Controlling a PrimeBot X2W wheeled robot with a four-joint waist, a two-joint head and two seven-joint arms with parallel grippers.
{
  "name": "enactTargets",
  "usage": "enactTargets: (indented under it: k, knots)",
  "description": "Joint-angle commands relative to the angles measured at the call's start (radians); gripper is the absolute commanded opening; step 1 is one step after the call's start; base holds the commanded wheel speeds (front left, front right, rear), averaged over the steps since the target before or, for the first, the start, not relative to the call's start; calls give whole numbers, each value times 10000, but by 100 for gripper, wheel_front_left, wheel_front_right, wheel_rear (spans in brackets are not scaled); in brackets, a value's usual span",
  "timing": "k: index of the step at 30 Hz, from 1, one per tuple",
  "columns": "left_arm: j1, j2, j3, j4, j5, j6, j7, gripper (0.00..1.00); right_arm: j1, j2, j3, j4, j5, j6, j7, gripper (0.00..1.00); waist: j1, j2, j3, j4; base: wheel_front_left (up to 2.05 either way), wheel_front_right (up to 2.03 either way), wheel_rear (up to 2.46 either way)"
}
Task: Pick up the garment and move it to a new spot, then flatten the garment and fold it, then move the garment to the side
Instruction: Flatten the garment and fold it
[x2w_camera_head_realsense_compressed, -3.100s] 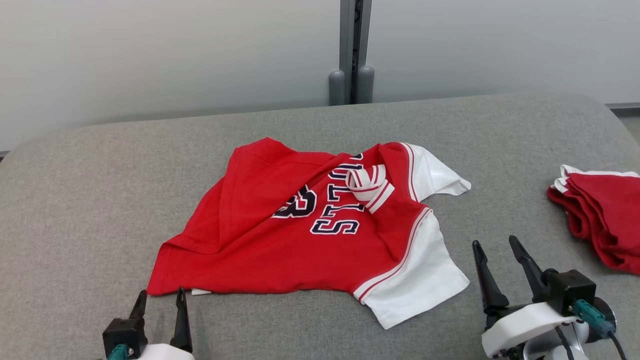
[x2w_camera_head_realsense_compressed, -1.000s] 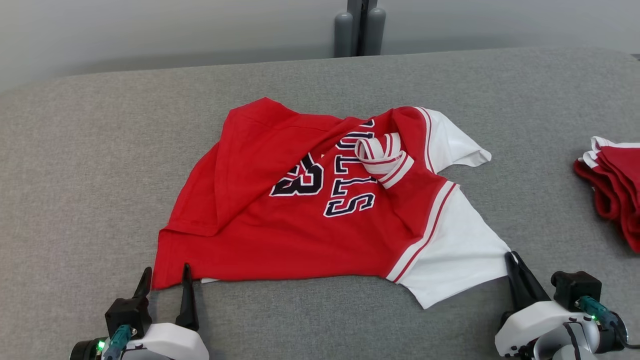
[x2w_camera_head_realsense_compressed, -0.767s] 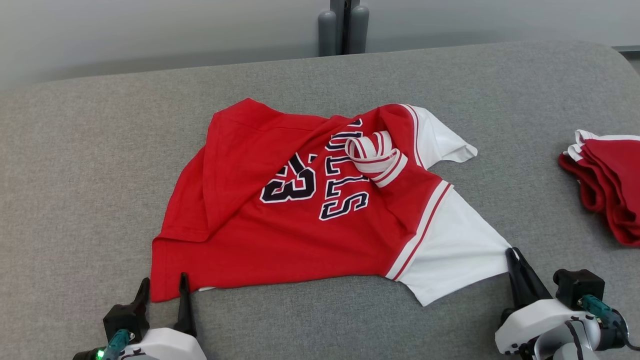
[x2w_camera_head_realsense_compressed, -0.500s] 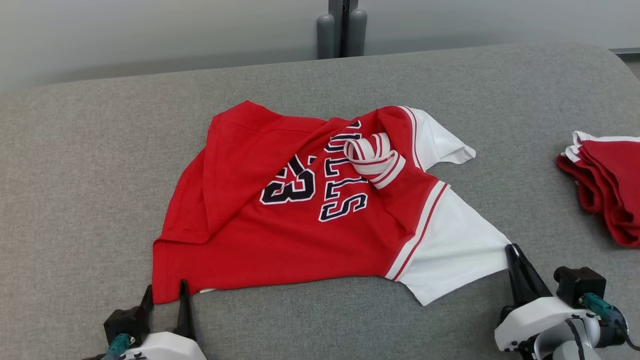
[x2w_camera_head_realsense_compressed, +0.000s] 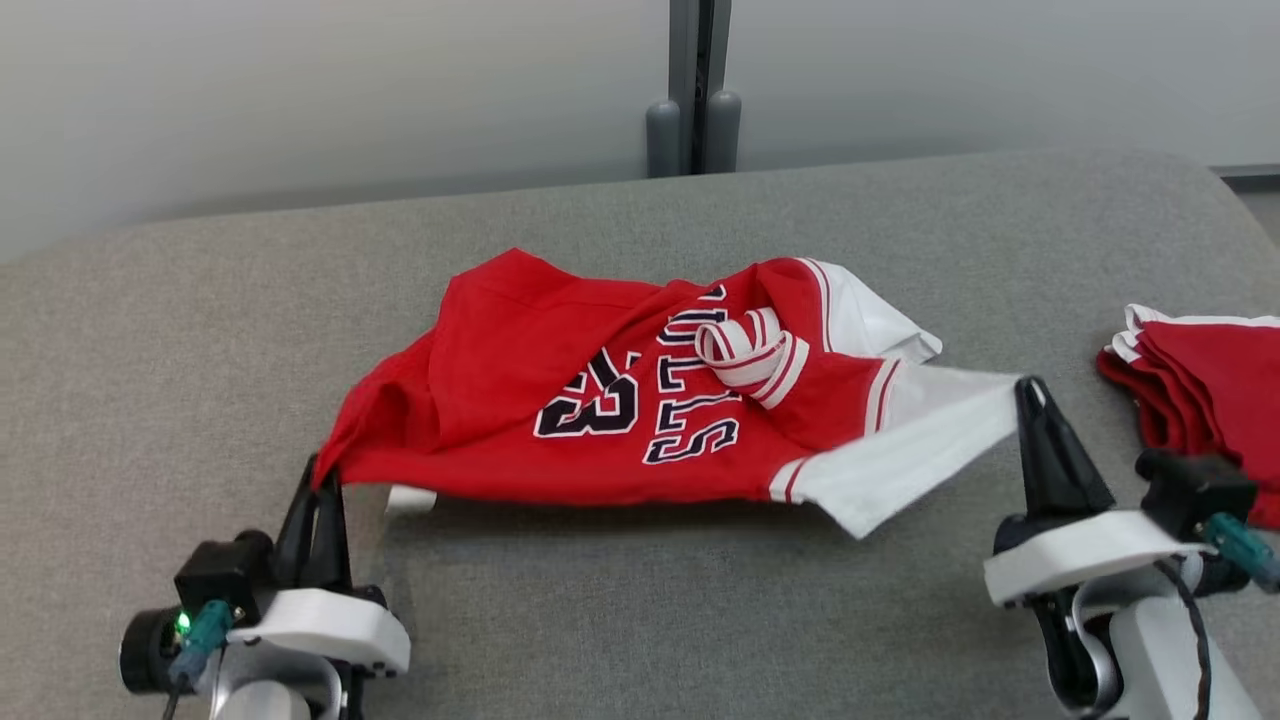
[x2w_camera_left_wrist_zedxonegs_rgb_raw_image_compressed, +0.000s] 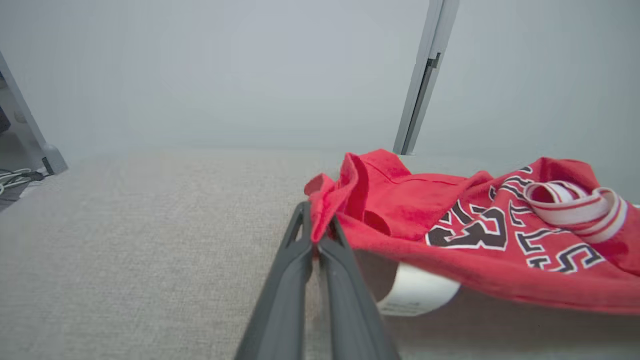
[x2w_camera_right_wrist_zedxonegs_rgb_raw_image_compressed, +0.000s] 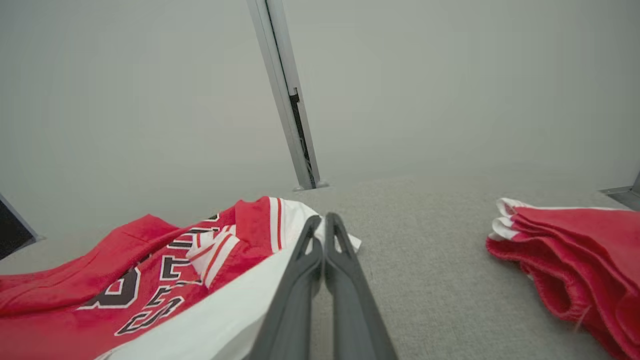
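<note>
Left tool (x2w_camera_head_realsense_compressed: 318, 472) now tight on garment (x2w_camera_head_realsense_compressed: 500, 340)

red fabric jersey garment (x2w_camera_head_realsense_compressed: 500, 340): white sleeves (x2w_camera_head_realsense_compressed: 905, 445), red-white striped seams, dark numerals and letters outlined white. ribbed collar (x2w_camera_head_realsense_compressed: 752, 350): red-white stripes. grey woven table covering (x2w_camera_head_realsense_compressed: 640, 600): plain. folded red fabric stack (x2w_camera_head_realsense_compressed: 1205, 380): white edges. pale grey wall (x2w_camera_head_realsense_compressed: 300, 90).

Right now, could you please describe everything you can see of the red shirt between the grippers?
The shirt is soft red knit with white sleeves, striped trim, dark letters and a 23. It lies crumpled on the grey table, its near edge held up: the left gripper has its fingers shut on a red corner, the right gripper on a white sleeve.
</note>
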Motion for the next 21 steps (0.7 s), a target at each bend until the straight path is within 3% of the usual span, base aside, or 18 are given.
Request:
enactTargets:
  k: [1,11,21]
  knots:
    - [-371,56,163,-253,228,-138,-18,0,-361,-87,-19,-284,68,-3,1,0,0,-1,-417,-17,0,0,0]
    - [-3022,1075,593,-605,1000,-1020,-18,0,-3078,-239,-200,-1340,166,-3,0,0,0,-1,-1247,-7,0,0,0]
    - [-5434,2036,539,104,981,-1403,511,0,-5183,-870,-170,-1360,245,-3,1,0,0,-1,-1145,189,0,0,0]
